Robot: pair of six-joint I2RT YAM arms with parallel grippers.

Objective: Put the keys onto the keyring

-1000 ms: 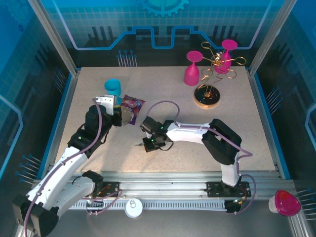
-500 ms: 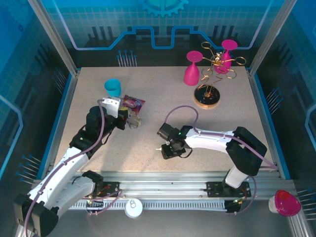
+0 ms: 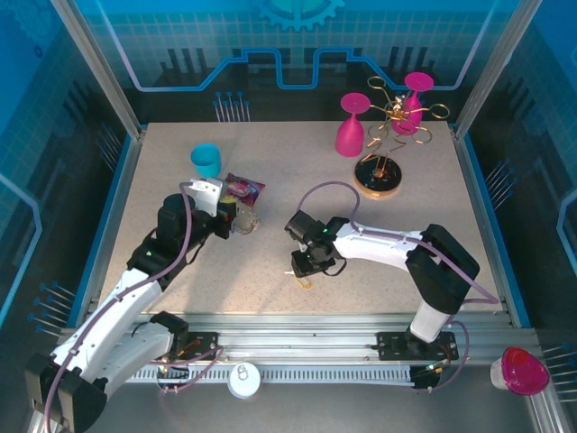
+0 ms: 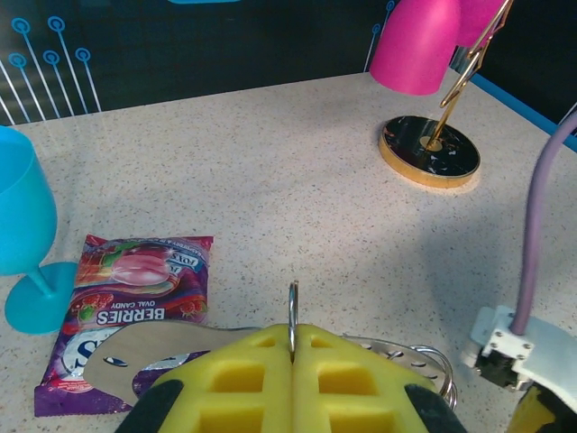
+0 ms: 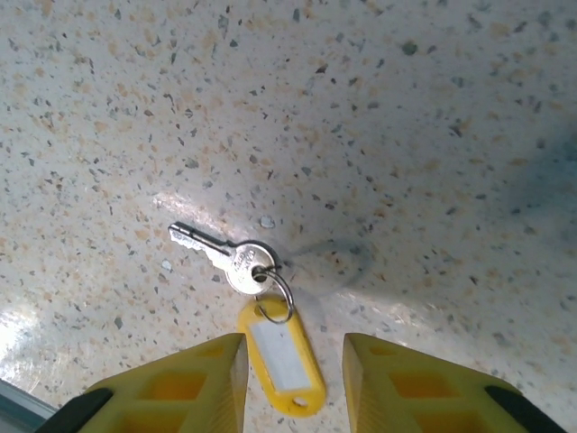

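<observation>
A speckled tabletop [image 3: 406, 234] is seen from above, with two white robot arms reaching in from its near edge. The left hand [image 3: 236, 219] is held raised beside a purple berry candy packet [image 4: 135, 307]. Its yellow foam pads [image 4: 270, 352] are pressed together on the keyring [image 4: 293, 305], a thin metal loop standing upright between them, with more of its wire showing to the right. The right hand [image 5: 291, 347] is pointed down at the tabletop with its fingers spread and nothing gripped. Between those fingers a silver key [image 5: 230, 257] is lying flat, joined by a small split ring [image 5: 276, 294] to a yellow tag [image 5: 281, 365]. Compared with a second ago, the right hand has been drawn away from the left hand toward the middle of the tabletop. Over the last half second it has been shifted slightly and its elbow pulled in, so that the key is now framed by the open fingers. The left hand has been moved only a little. The key is therefore judged to be unheld and apart from the keyring, so a fresh pick-up seems needed before any threading can be attempted
</observation>
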